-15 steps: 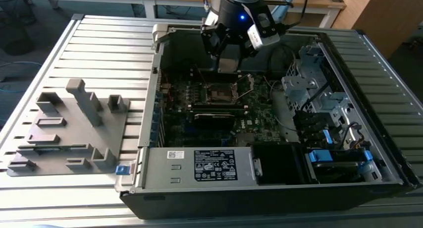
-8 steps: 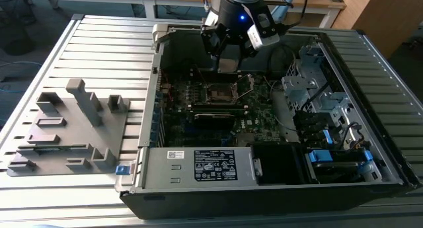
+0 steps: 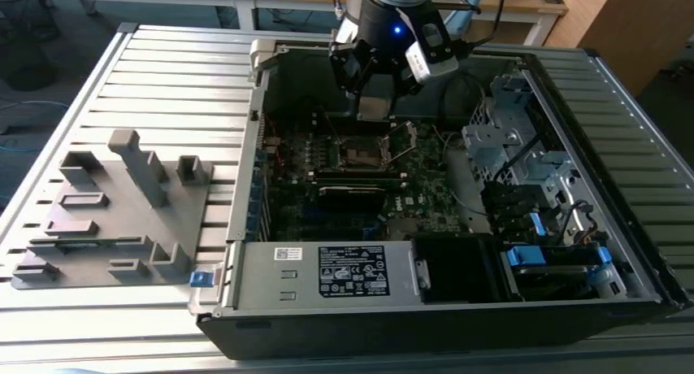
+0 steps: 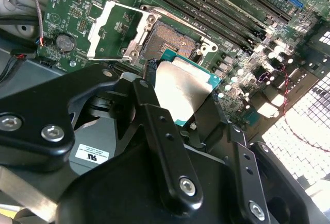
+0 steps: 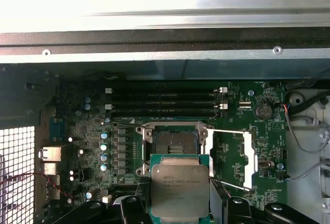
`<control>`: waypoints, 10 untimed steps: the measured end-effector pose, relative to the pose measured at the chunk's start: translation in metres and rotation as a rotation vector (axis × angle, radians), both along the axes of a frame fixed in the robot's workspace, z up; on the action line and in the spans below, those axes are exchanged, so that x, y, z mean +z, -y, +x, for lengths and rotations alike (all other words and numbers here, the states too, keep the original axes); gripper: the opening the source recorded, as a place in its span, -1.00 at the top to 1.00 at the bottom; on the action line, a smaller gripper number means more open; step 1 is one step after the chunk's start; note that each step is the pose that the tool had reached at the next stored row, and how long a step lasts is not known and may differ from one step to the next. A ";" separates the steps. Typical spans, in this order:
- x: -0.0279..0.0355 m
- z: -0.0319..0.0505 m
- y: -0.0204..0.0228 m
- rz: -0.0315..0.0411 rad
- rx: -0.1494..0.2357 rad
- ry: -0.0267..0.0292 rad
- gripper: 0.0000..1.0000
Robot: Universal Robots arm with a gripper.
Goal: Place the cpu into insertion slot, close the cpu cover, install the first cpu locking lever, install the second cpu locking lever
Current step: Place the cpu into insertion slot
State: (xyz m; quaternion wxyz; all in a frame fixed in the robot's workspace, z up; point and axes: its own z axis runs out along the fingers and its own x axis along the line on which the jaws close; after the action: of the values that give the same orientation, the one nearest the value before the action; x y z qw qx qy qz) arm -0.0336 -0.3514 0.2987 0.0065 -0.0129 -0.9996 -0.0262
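A wide slatted metal table takes up most of the room in front of me. An opened computer case lies on it, and a grey moulded fixture block sits on the slats toward the exterior view's left. Inside the case a boxy power supply with a white label lies along the near wall. Beyond it is the dark green motherboard, and the rows of long black memory slots are plain in the first wrist view. The arm reaches down into the far end of the case, and its gripper hangs above the board. The black fingers are clamped on opposite edges of the cpu, whose dull silver top faces the wrist cameras. The chip is held in the air just short of the insertion slot, not seated in it. The slot is uncovered, showing its dark centre inside the metal rim. The cpu cover is swung open to one side of the socket, with the board visible through its square window.
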 end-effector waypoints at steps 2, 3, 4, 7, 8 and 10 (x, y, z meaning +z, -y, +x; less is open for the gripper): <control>0.0000 0.0000 0.0000 0.0000 0.000 0.0000 -0.08; 0.0000 0.0000 0.0000 0.0000 0.000 0.0000 -0.08; -0.0001 0.0000 0.0000 0.0000 0.000 0.0000 -0.08; -0.0005 0.0000 0.0000 0.0004 0.000 0.0002 -0.08; -0.0012 0.0000 0.0000 0.0005 0.000 0.0003 -0.08; -0.0027 0.0000 0.0000 0.0001 0.000 0.0007 -0.08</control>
State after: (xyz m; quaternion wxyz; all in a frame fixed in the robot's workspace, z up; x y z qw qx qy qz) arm -0.0337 -0.3514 0.2961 0.0062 -0.0129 -0.9996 -0.0262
